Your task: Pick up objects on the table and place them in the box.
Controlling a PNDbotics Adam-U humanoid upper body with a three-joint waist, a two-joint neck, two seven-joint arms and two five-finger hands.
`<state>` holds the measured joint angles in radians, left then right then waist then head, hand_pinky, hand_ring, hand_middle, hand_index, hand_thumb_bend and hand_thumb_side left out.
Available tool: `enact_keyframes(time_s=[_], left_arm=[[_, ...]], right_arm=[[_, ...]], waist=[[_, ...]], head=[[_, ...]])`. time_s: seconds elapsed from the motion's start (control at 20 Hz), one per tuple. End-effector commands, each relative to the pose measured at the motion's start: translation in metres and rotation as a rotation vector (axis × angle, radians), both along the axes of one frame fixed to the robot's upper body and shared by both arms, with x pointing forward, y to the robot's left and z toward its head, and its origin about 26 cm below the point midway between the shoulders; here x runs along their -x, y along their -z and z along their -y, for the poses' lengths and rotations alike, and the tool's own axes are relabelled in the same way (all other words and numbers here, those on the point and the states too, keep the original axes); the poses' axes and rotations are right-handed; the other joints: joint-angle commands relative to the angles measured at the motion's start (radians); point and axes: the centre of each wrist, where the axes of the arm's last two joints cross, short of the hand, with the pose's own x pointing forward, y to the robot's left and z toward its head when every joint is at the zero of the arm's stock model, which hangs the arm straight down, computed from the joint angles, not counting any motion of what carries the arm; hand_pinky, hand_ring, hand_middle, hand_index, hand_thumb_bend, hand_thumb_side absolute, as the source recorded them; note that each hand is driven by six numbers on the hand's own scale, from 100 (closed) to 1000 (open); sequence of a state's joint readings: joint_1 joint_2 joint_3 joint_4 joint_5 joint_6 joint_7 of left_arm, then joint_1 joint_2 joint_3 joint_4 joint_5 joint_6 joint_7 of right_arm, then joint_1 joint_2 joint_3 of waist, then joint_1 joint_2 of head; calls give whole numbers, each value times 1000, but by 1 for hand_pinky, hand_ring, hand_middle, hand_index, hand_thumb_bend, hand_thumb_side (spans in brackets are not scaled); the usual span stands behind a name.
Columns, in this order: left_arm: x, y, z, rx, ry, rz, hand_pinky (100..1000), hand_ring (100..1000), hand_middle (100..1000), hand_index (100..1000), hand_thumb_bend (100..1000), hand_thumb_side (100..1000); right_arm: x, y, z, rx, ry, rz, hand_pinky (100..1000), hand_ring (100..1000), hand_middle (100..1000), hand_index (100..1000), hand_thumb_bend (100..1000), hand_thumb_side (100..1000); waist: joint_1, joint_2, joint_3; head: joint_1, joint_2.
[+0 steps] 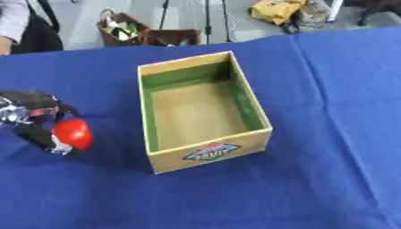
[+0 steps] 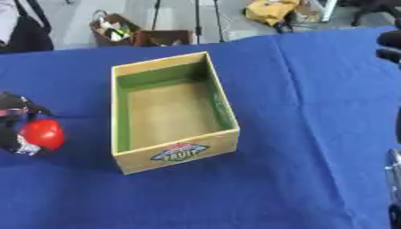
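At the left edge of the table I have my left hand (image 1: 35,120), black with silver joints, its fingers (image 1: 37,136) curled round a red round object (image 1: 73,133). I cannot make out what the object is beyond its glossy red colour and rounded shape; it could be a fruit or a ball. It sits between the fingers and the rest of the hand, and the hand's shadow falls on the blue tablecloth (image 1: 313,179) under it, but I cannot tell whether the object is lifted clear of the cloth or resting on it.

Just to the right of that hand, apart from it, stands the box (image 1: 244,107): a shallow open-topped wooden crate with green inner walls and a bare tan floor. Nothing lies inside it that I can see. Its near wall carries a coloured label (image 1: 210,152) whose lettering I cannot read with certainty. The box sits slightly askew on the cloth.

My right hand (image 2: 394,188) shows only as a sliver at the right edge of the right eye view, well apart from the box; I cannot tell how it is set.
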<state>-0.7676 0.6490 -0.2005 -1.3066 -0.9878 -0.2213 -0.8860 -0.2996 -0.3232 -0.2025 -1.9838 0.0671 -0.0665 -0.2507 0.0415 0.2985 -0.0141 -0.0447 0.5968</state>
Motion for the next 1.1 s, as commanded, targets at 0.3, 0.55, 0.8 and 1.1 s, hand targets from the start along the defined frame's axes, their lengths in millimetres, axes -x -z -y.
enact_keyframes(time_s=[0.3,0.55,0.8,1.1], left_arm=[[-2,-4,-3,-35,-27,-12,100,370,513,787,486,703],[-4,5,-4,-5,-29,-45,100,357,470,739,371,617],[-3,3,-3,35,-47,-38,100,383,476,677,100,420],[-2,3,-5,77,-91,-38,157,475,579,659,100,380]], right_arm=[[3,-8,2,21,4,28,728,734,620,765,100,814],[3,-8,2,20,6,29,729,735,620,765,100,816],[3,-8,2,18,8,28,729,735,620,766,100,816],[3,-8,2,15,10,29,729,735,620,765,100,815]], waist=[[-1,-15,0],[-1,-14,0],[-1,-13,1],[0,-15,1]], head=[[5,-8],[6,-8],[5,-8],[4,-8]])
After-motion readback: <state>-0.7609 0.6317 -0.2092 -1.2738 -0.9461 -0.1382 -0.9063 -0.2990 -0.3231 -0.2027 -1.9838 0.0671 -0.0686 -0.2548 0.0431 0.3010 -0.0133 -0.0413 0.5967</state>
